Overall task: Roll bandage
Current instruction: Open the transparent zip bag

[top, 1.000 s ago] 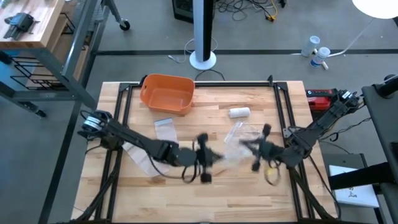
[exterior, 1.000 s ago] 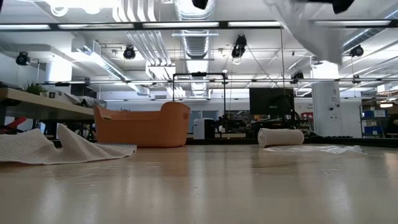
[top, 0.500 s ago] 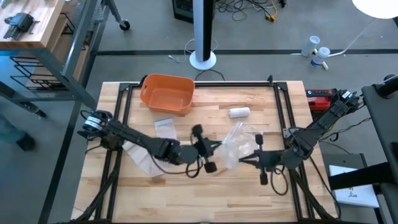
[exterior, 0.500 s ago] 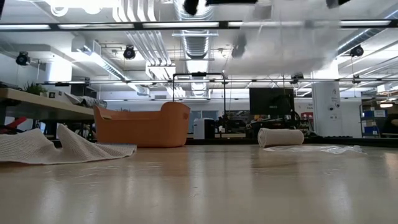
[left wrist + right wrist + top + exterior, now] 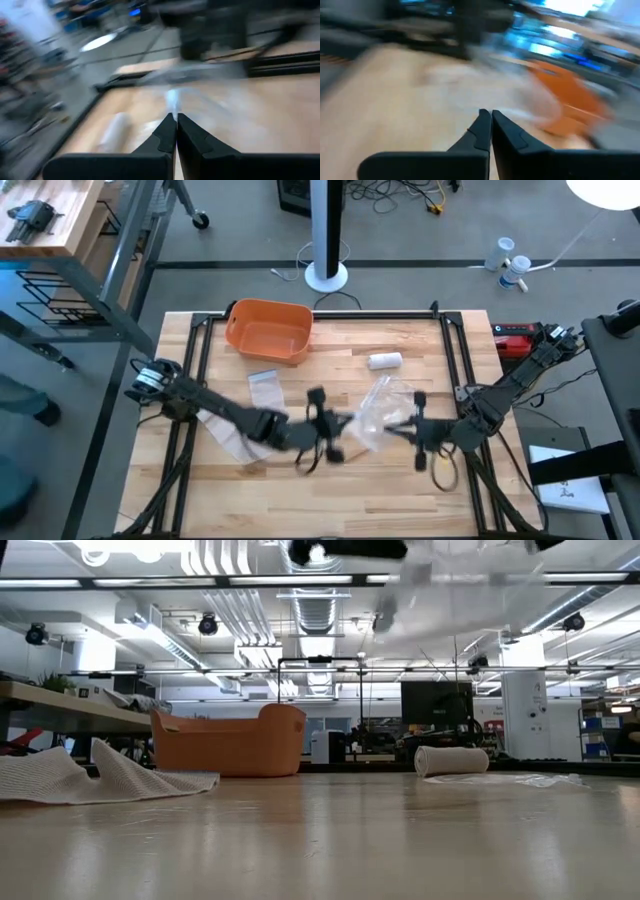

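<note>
A clear plastic bag (image 5: 372, 418) hangs in the air over the table's middle, stretched between my two grippers; the low view shows it near the picture's top (image 5: 460, 585). My left gripper (image 5: 328, 432) is shut on its left end and my right gripper (image 5: 416, 432) on its right end. A rolled white bandage (image 5: 385, 361) lies on its side toward the far edge, also seen in the low view (image 5: 452, 760). An unrolled white mesh bandage (image 5: 225, 430) lies crumpled on the table at the left (image 5: 90, 775). My left gripper pinches a thin edge of the clear bag (image 5: 172, 102) between its two fingertips, coming level from the table's left. The bag is lifted clear and drawn out toward the other gripper. My right gripper is shut on the bag's opposite end (image 5: 405, 425), coming level from the table's right; blur hides which part it has. The bag is clear of the table.
An orange basket (image 5: 268, 330) stands at the far left. A small clear packet (image 5: 263, 387) lies in front of it. More clear film (image 5: 540, 780) lies on the table beside the rolled bandage. Bare wood shows along the near edge.
The clear bag hung down from above a second ago; now it is drawn out nearly level between both grippers, at about the same height above the table. Both grippers have turned about their wrists and stayed close to where they were.
</note>
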Tool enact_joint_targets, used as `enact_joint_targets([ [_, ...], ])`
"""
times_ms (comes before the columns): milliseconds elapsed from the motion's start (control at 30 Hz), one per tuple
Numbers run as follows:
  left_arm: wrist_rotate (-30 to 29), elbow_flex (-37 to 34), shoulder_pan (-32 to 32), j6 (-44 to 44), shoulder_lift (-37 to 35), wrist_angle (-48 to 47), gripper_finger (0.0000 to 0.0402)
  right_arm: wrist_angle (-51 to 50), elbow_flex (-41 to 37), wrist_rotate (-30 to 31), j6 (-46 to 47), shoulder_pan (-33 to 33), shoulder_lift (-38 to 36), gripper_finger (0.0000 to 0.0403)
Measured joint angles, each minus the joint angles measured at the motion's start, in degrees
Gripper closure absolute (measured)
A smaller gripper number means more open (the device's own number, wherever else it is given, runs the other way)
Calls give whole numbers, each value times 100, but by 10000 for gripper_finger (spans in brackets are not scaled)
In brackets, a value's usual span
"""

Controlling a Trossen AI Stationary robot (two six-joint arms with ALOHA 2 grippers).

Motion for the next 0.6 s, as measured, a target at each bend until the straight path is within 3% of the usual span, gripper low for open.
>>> enact_joint_targets([
  [33,260,-1,43,34,0,-24,401,-7,0,8,-6,1,5,403],
  [133,702,-7,-30,317,13,-42,401,-125,0,1393,383,-30,2,403],
  [167,682,-7,-64,338,13,-93,401,-177,0,1520,429,-32,-2,403],
  [300,513,-8,-33,352,0,-253,394,-170,0,759,203,-8,0,403],
  [467,535,-13,-164,362,-172,-679,347,-175,15,802,205,-17,-19,403],
  [600,-269,-13,-384,478,-354,-1025,293,-174,24,801,288,-20,-35,403],
])
